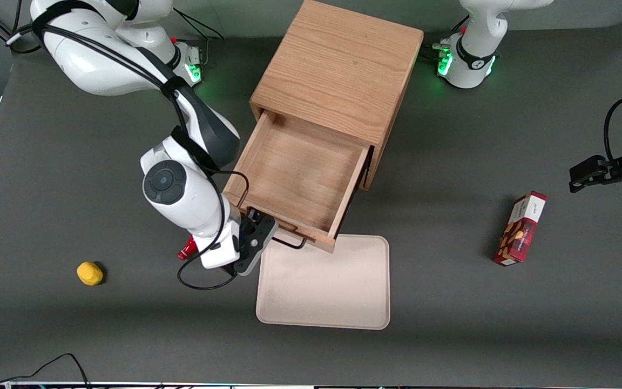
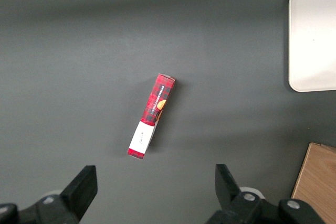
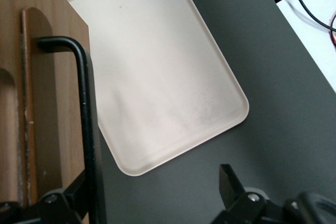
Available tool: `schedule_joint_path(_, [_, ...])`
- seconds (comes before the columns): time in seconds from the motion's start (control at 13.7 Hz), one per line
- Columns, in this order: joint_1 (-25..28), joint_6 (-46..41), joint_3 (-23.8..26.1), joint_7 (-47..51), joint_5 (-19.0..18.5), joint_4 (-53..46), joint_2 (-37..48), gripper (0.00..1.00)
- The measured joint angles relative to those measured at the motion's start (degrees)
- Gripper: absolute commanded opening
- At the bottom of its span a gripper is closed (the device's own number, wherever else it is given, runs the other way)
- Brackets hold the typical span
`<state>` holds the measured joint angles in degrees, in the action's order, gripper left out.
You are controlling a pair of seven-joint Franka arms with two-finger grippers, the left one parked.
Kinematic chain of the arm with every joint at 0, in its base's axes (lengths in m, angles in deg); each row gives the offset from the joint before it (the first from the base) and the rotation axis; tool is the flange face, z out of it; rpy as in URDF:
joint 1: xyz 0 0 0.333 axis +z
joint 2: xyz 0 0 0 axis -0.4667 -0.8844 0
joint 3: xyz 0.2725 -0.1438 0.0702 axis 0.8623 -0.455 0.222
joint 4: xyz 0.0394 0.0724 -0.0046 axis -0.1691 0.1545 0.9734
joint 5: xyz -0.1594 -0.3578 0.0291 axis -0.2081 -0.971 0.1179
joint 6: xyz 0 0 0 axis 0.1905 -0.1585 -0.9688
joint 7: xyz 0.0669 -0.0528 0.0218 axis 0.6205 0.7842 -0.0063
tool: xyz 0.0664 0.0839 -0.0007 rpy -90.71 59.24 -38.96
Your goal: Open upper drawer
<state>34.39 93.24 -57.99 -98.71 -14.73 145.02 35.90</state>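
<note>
The oak cabinet (image 1: 338, 70) stands at the middle of the table. Its upper drawer (image 1: 295, 173) is pulled far out toward the front camera, and its bare wood floor shows. The thin black wire handle (image 1: 292, 244) runs along the drawer's front edge. My right gripper (image 1: 259, 237) is open, at the end of the handle toward the working arm. In the right wrist view the handle bar (image 3: 86, 129) runs down the drawer front (image 3: 52, 103) close against one finger (image 3: 73, 198). The gripper (image 3: 155, 192) holds nothing. The lower drawer is hidden under the upper one.
A cream tray (image 1: 324, 286) lies on the table just under and in front of the open drawer; it also shows in the right wrist view (image 3: 157, 77). A yellow object (image 1: 89, 273) lies toward the working arm's end. A red box (image 1: 521, 229) lies toward the parked arm's end.
</note>
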Motion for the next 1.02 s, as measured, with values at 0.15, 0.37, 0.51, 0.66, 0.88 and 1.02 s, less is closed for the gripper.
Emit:
schedule_joint_path(0.15, [0.00, 0.06, -0.01, 0.00, 0.80, -0.23, -0.12, 1.00])
schedule_joint_path(0.37, [0.00, 0.05, -0.25, -0.02, 3.56, -0.79, -0.14, 1.00])
schedule_joint_path(0.51, [0.00, 0.04, -0.29, -0.03, 4.96, -1.45, -0.14, 1.00])
schedule_joint_path(0.66, [0.09, -0.07, -0.26, -0.03, 5.70, -2.33, -0.04, 1.00])
schedule_joint_path(0.88, [-0.72, -1.71, -0.83, 0.45, 9.87, -3.69, 2.02, 1.00])
schedule_joint_path(1.02, [-2.72, -4.53, -3.31, 1.56, 13.86, -3.84, 6.55, 1.00])
